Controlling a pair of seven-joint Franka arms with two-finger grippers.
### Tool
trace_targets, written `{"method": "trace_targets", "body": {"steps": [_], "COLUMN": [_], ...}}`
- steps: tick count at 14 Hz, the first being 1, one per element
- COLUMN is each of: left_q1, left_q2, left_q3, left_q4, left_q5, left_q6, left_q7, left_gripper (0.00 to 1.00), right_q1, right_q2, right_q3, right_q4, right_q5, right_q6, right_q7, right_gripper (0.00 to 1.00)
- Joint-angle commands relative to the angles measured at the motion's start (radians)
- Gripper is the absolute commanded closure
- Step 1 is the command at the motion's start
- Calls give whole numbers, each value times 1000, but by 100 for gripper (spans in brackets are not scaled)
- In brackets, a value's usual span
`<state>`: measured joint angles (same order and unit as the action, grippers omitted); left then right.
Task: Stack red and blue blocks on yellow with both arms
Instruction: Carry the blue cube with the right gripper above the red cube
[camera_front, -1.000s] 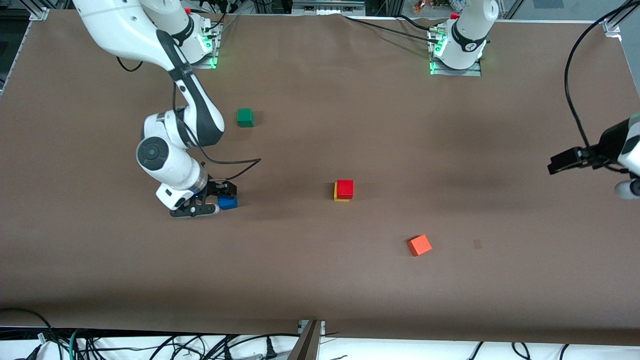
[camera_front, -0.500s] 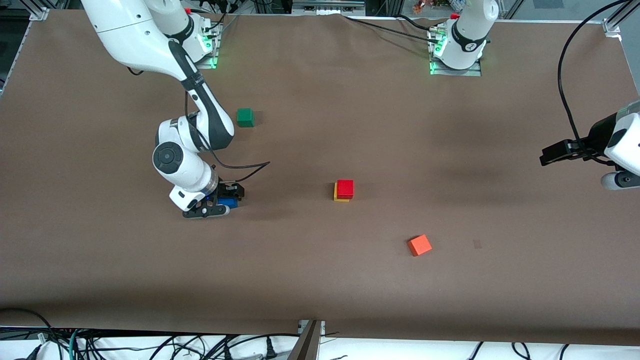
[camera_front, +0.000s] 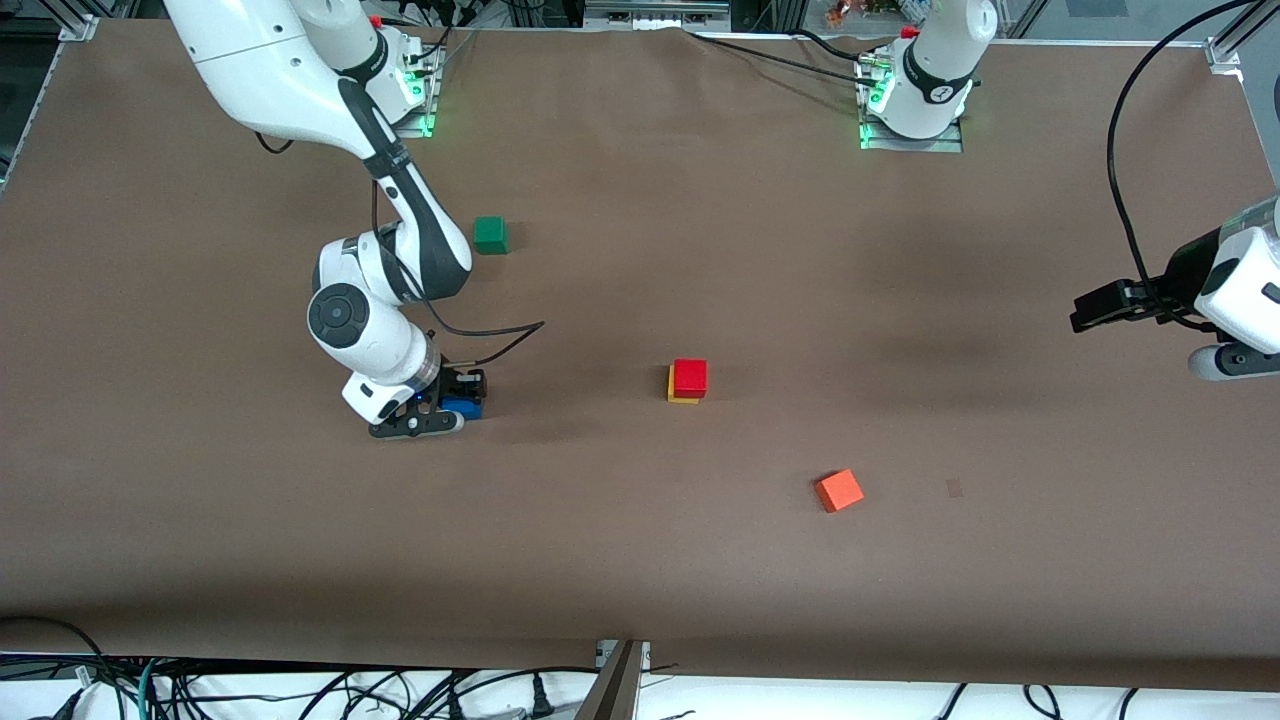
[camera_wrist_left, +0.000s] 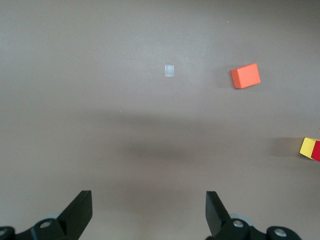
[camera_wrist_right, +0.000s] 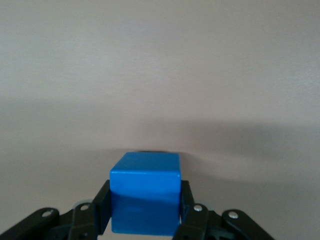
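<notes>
right hand (camera_front: 440, 408) gripping blue block (camera_front: 463, 407), green cube (camera_front: 490, 234) near

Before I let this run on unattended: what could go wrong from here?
The small red cube sits slightly offset on the bright yellow cube, so adding the saturated blue cube gripped by the right pincer might topple the stack. The open left pincer waits high at its end of the table, no obvious hazard.

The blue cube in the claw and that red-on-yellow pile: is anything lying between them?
No. In the front view, only bare brown table separates the blue cube from the red cube.
</notes>
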<state>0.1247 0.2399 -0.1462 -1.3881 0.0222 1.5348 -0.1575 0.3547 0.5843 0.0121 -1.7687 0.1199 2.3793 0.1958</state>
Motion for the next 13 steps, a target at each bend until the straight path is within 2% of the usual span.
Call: {"method": "trace_targets", "body": {"steps": [1, 6, 9, 13], "left_q1": [9, 4, 6, 9], "left_q2": [-1, 2, 2, 4], "left_q3": [2, 4, 4, 4], "left_q4": [6, 8, 8, 8], "left_q5": [-14, -16, -15, -16], "left_q6": [7, 7, 7, 7], "left_q7": [15, 9, 7, 12], "left_gripper": [0, 0, 0, 0], "right_q1": [48, 182, 274, 378], "right_q2": [-11, 78, 156, 256], "right_q3": [11, 8, 8, 0], "right_q4": [190, 495, 641, 768], "right_q5": [18, 6, 6, 6], "right_q6": [-228, -432, -451, -405], "right_q7": [107, 327, 483, 658], "right_gripper": [57, 56, 54, 53]}}
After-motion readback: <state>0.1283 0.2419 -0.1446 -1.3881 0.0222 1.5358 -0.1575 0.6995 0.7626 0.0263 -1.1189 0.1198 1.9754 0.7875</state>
